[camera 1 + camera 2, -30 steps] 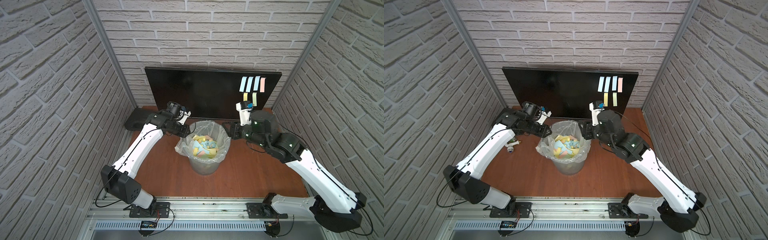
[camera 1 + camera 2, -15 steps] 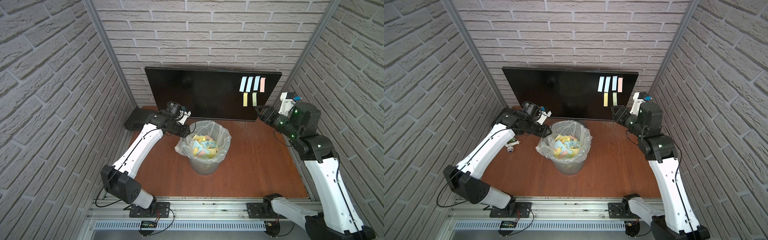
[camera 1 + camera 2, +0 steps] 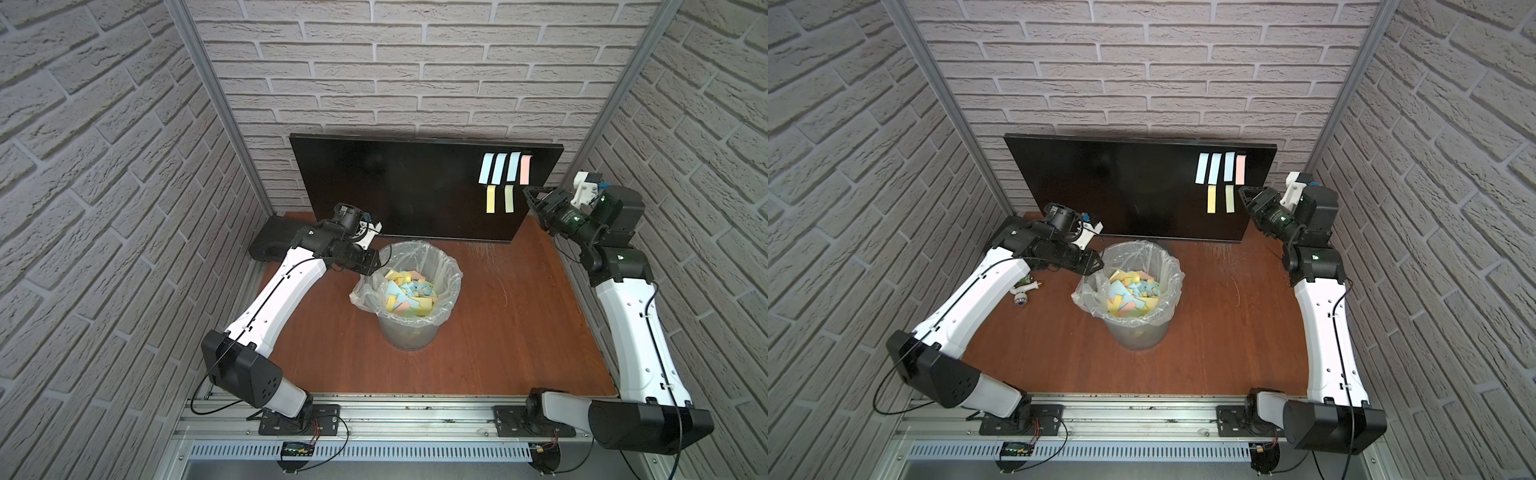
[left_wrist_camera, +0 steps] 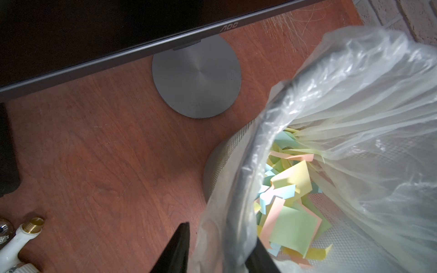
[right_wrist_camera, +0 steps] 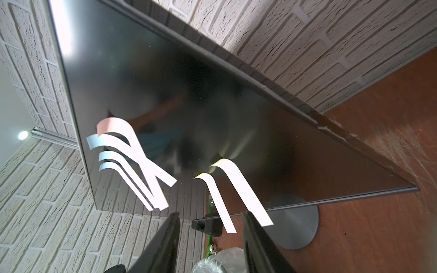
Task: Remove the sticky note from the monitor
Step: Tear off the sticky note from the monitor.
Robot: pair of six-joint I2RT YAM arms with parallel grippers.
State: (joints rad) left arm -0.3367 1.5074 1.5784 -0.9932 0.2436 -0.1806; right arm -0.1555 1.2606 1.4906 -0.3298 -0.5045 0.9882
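right gripper (image 3: 530, 194) swung from over the bin (image 3: 409, 332), now at the monitor (image 3: 395, 187) right edge, beside sticky notes (image 3: 509, 198)

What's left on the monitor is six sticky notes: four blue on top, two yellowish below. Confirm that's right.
Not quite. The top row on the monitor holds three blue notes and one pink note, as both top views show. The count of six and the two yellowish notes below stand.

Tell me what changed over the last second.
The right gripper swung from the bin across to the right edge of the monitor, and now faces the notes, open and empty. The left gripper stayed open at the bin's rim. The bin, the monitor and all six notes are unchanged.
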